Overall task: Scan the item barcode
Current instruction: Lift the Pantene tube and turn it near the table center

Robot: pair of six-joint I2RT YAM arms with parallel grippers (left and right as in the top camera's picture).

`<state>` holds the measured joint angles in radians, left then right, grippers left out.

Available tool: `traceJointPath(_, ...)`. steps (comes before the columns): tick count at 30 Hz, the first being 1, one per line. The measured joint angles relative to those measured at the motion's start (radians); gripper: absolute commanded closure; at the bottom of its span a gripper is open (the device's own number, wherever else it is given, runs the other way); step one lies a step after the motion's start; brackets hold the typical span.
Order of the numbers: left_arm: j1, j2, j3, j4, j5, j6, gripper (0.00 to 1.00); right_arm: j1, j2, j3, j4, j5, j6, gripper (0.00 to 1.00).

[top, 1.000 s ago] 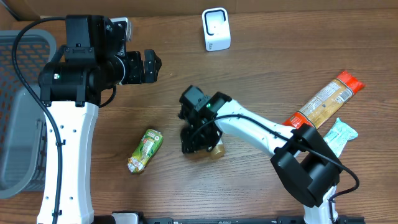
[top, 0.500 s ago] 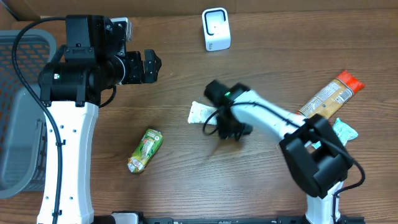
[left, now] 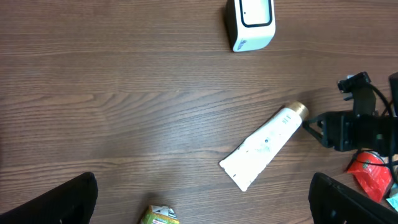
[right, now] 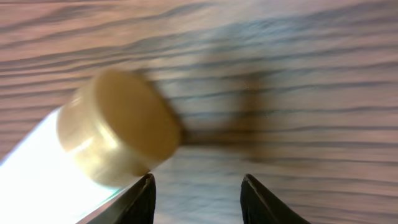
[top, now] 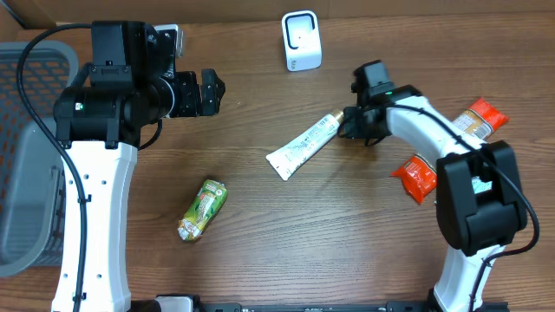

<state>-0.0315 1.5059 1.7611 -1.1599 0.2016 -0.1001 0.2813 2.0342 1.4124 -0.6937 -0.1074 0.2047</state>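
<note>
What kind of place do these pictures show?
Probably a mock checkout bench: a small white scanner, a grey basket, a white tube and a green pouch on a wooden table.

White tube (top: 303, 146), gold cap (right: 118, 134); white scanner (top: 301, 41); brown wood-grain table (top: 260, 251); green pouch (top: 202, 209).

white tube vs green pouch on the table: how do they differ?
Colour: white tube with a gold cap; green pouch printed green and yellow. Shape: tube long and slim, pouch shorter and plumper. Place: tube's cap lies by the right gripper; pouch has no gripper near. Both lie flat on the table, slanted the same way.
</note>
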Motion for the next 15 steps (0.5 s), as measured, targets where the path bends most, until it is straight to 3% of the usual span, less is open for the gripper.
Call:
traceJointPath(4, 0.0, 0.0, 0.0, 0.0, 0.0, 0.0, 0.0, -0.031, 0.0, 0.0, -0.052, -0.246, 0.085, 0.59)
traceJointPath(7, 0.0, 0.0, 0.0, 0.0, 0.0, 0.0, 0.0, -0.023, 0.0, 0.0, -0.077, -0.313, 0.145, 0.57)
traceJointPath(9, 0.0, 0.0, 0.0, 0.0, 0.0, 0.0, 0.01, -0.005, 0.0, 0.0, -0.074, -0.346, 0.196, 0.51)
traceJointPath(10, 0.0, 0.0, 0.0, 0.0, 0.0, 0.0, 0.01, 0.008, 0.0, 0.0, -0.067, -0.35, 0.222, 0.45)
traceJointPath(12, 0.0, 0.0, 0.0, 0.0, 0.0, 0.0, 0.0, 0.04, 0.0, 0.0, -0.045, -0.337, 0.29, 0.2)
traceJointPath(14, 0.0, 0.0, 0.0, 0.0, 0.0, 0.0, 0.01, 0.077, 0.0, 0.0, -0.026, -0.3, 0.362, 0.08)
traceJointPath(15, 0.0, 0.0, 0.0, 0.0, 0.0, 0.0, 0.0, 0.099, 0.0, 0.0, -0.019, -0.27, 0.413, 0.07)
